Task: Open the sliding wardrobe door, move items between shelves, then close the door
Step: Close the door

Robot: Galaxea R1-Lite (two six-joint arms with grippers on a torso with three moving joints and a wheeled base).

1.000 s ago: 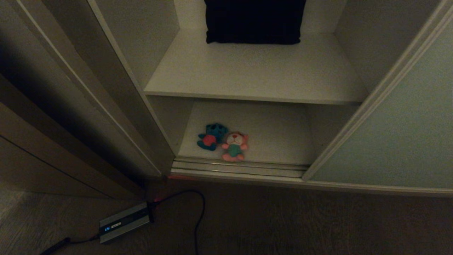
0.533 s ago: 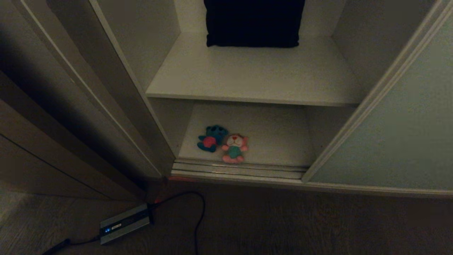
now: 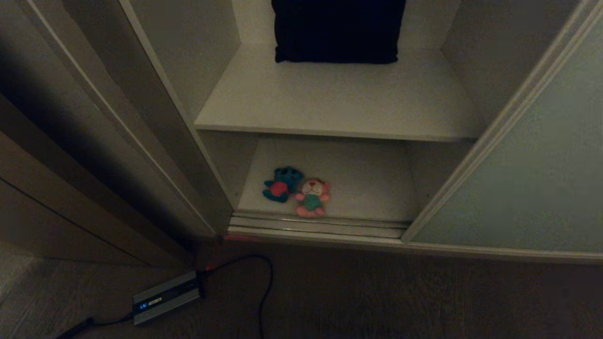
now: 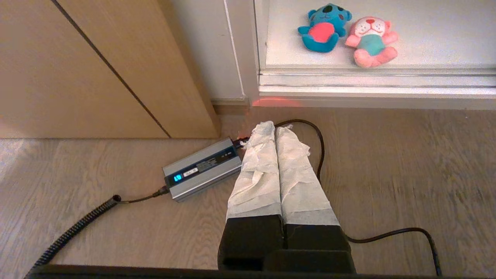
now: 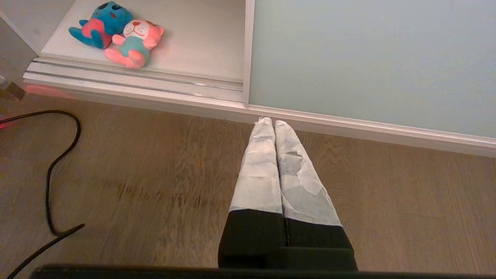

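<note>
Wardrobe access is established: the sliding wardrobe door (image 3: 527,160) stands pushed over to my right, its cream-edged frame bordering an open bay, which I judge is why both shelves are exposed to me from the head camera. On the lower shelf (image 3: 367,183), near its front edge and just behind the ribbed floor track (image 3: 315,225), sit the two items, the teal plush toy (image 3: 281,183) and the pink plush toy (image 3: 311,196), touching side by side and lying face up. The upper shelf (image 3: 339,103) carries only a dark folded cloth (image 3: 338,30) at the back, leaving bare board in front of it; I judge that bare front is the likely destination for the toys. Neither arm shows in the head view. From the wrist cameras, the left gripper (image 4: 276,130) hangs low over the wood floor with its wrapped fingers pressed together on nothing, above a grey power adapter (image 4: 201,169) and its black cable (image 4: 317,143). The right gripper (image 5: 270,122) is likewise clenched and empty, pointing at the foot of the door. I judge the door step done and the transfer not yet begun; either gripper must release its fingers before reaching in.
</note>
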